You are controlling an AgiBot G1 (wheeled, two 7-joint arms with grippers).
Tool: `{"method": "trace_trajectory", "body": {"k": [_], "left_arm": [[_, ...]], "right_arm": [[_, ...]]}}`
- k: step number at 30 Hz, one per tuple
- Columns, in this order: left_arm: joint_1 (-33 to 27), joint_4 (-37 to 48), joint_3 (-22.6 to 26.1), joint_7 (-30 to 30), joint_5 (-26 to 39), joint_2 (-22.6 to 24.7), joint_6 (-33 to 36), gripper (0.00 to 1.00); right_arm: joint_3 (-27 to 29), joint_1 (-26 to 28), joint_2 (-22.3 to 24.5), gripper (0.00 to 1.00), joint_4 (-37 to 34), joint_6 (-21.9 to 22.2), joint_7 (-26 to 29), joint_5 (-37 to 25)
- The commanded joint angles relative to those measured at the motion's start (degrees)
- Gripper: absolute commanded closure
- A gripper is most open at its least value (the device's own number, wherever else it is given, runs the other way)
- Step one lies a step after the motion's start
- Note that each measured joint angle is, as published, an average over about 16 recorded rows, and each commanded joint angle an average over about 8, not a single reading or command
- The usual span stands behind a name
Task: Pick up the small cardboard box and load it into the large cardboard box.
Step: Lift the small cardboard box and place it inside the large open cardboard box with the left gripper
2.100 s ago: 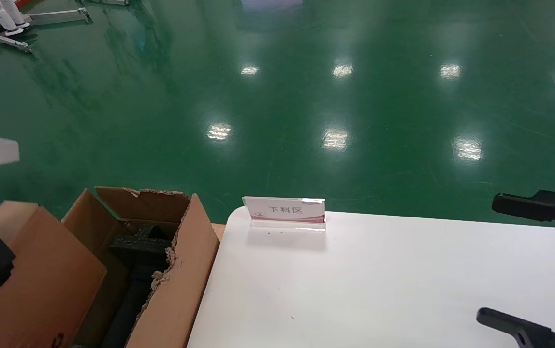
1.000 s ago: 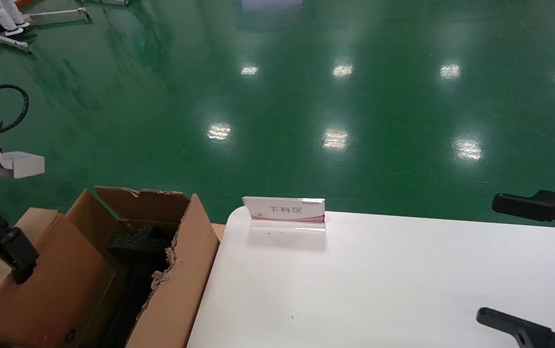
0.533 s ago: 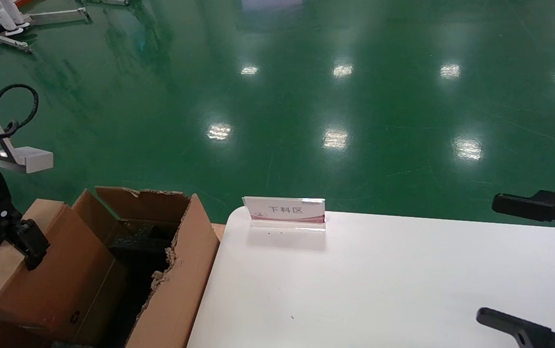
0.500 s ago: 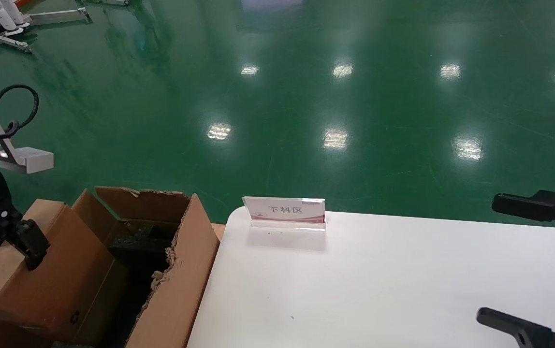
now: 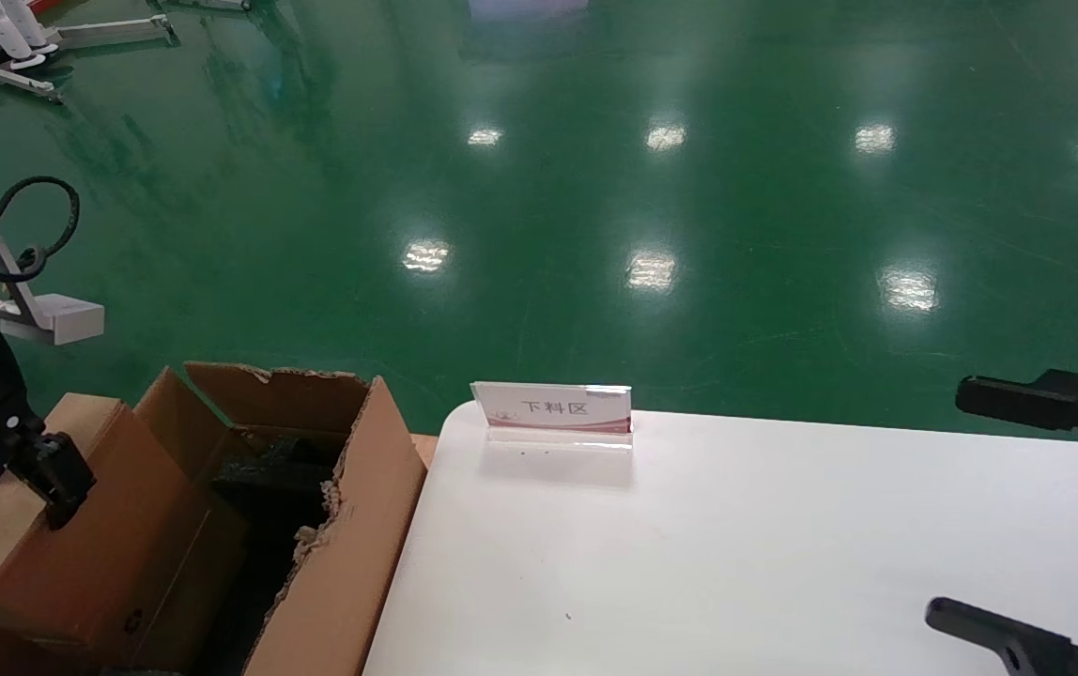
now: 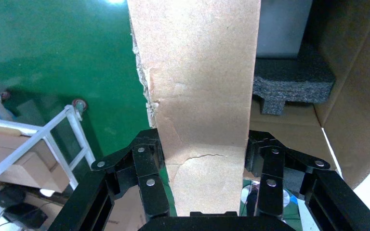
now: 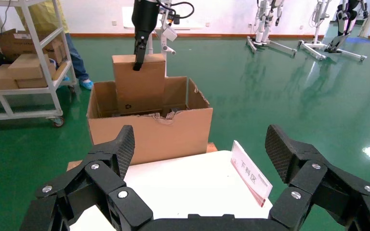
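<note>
Over green floor [image 5: 595, 188], left claw [image 6: 204, 159] clamps small cardboard box [image 5: 79, 535] edge

Head looks down; both wrists face the large cardboard box [image 7: 149, 125].

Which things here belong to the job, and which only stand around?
Job: small box, held upright by the left claw, partly lowered into the big box with black foam.

Around: white table, sign, shelf cart, open right claw over the table.
</note>
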Motion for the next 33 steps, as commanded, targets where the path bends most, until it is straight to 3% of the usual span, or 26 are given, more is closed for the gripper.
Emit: {"method": "trace_trajectory", "body": {"k": [1,33], "left_arm": [[0.34,0.21,0.09,-0.13,0.15,0.19,-0.08,1.00],[4.84,1.45,-0.78,-2.24,-0.20,0.64,-4.73,1.00]], "right_arm": [[0.00,0.00,0.00,0.00,0.00,0.00,0.00,0.00],[0.00,0.00,0.00,0.00,0.00,0.00,0.00,0.00]]}}
